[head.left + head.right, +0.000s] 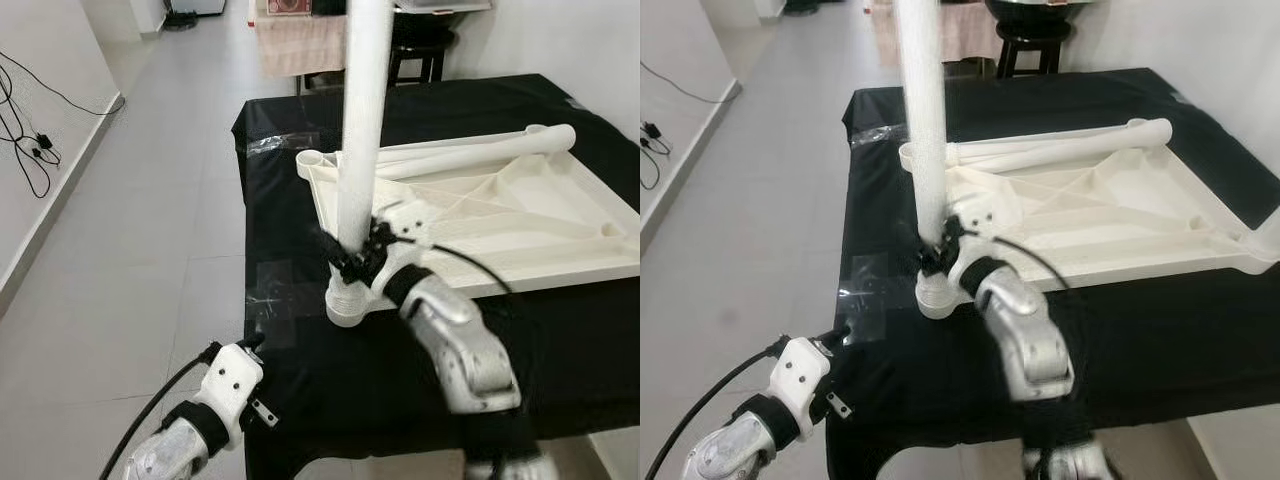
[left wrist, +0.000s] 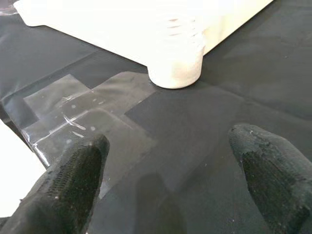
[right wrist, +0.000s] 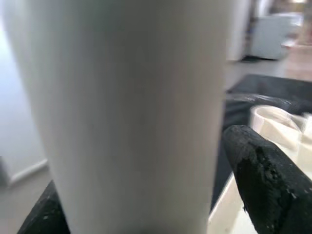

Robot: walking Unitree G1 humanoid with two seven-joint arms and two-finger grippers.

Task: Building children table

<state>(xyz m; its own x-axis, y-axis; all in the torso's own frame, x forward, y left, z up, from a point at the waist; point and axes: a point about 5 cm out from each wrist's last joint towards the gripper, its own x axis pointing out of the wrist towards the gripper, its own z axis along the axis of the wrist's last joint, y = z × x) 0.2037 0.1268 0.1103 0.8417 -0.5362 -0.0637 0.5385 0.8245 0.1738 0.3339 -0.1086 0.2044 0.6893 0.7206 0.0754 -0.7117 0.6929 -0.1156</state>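
Note:
A white plastic tabletop (image 1: 520,230) lies upside down on the black-covered table (image 1: 560,330). One white table leg (image 1: 362,120) stands upright in the tabletop's near-left corner socket (image 1: 350,305). My right gripper (image 1: 358,255) is open around this leg just above the socket, and a black finger (image 3: 265,185) stands clear of its side. A second white leg (image 1: 1070,145) lies across the far edge of the tabletop. My left gripper (image 2: 168,151) hovers open, low over the black cloth, facing the corner socket (image 2: 175,63) from the near left.
A patch of clear tape (image 1: 275,290) sticks to the cloth near the table's left edge (image 1: 243,200). Grey floor runs along the left, with cables (image 1: 30,150) by the wall. A dark stool (image 1: 420,45) and a cloth-draped stand (image 1: 300,40) sit behind the table.

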